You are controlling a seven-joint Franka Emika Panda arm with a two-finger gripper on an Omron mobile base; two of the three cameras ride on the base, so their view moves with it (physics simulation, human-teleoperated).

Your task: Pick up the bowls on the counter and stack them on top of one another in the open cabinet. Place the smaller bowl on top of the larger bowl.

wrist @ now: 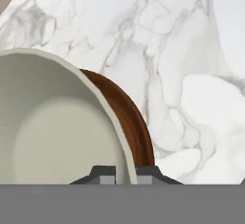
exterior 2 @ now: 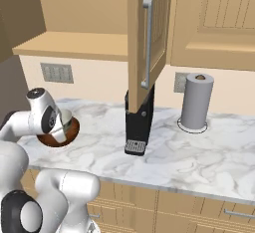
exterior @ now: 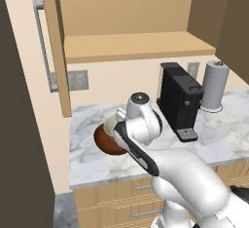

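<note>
Smaller bowl (wrist: 52, 127): pale grey-green, whitish inside, fills the lower left of the hand view. Its rim runs down between the two finger tips at the bottom edge. Gripper (wrist: 125, 176) clenched on that rim, one tip inside the bowl, one outside.

Larger bowl (wrist: 131, 122): dark reddish-brown, shows as a crescent just beyond the pale rim. Whether the pale bowl sits in it or overlaps above it, cannot tell. In the left base view both are at left centre of the frame, only the larger on the counter (exterior: 219, 134), partly behind the arm's wrist.

Handling, as judged: both look rigid, smooth and glazed, so slippery at a thin rim pinch; the small one probably light. A pinch at one edge lets a bowl swing, so it wants carrying level and slowly. Likely chips if knocked on the shelf edge.

Open cabinet (exterior: 141, 44): upper part of the left base view, shelf bare, well above the bowls.

No brand, label or readable writing anywhere
</note>
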